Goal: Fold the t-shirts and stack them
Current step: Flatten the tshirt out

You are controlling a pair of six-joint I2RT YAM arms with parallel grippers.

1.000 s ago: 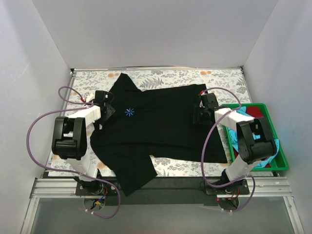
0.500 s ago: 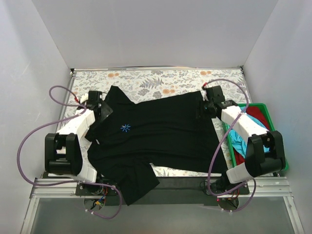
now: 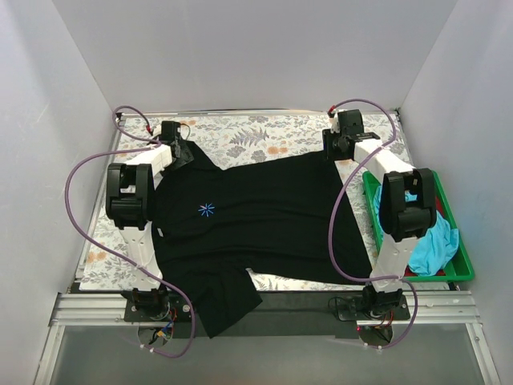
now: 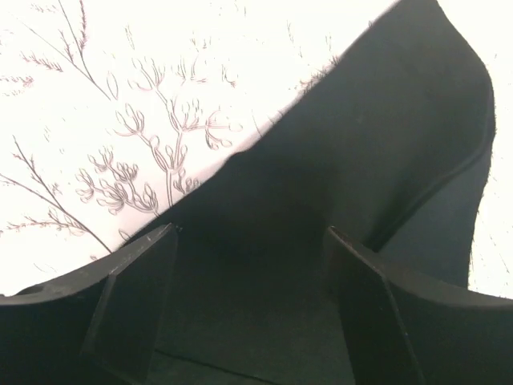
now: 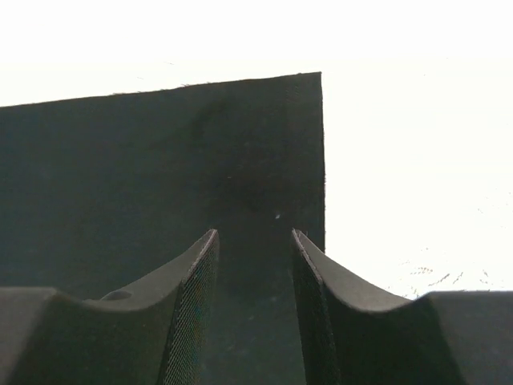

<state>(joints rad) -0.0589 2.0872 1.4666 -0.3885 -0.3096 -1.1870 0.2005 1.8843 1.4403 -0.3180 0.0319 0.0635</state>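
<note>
The big black t-shirt [image 3: 272, 216] lies spread out flat on the flowery table [image 3: 256, 135]. It fills most of the middle. It lies sideways, with the neck end at the left and the bottom end at the right. A little blue star mark [image 3: 207, 210] shows on its chest. One part of the shirt hangs over the near edge of the table. A turquoise t-shirt [image 3: 437, 241] lies bunched up in the green tray [image 3: 463, 269] on the right, apart from the black one.

Both arms reach far out to the back of the table, with their elbows bent up high. The left gripper [image 3: 178, 149] is at the far left corner of the black shirt, by the far sleeve. Its fingers [image 4: 136, 297] stand wide apart, and the black cloth lies under them (nothing is pinched). The right gripper [image 3: 337, 146] is at the far right corner of the shirt. Its fingers [image 5: 196, 305] are closer together, but there is a small gap, and the square cloth corner lies flat below it.
</note>
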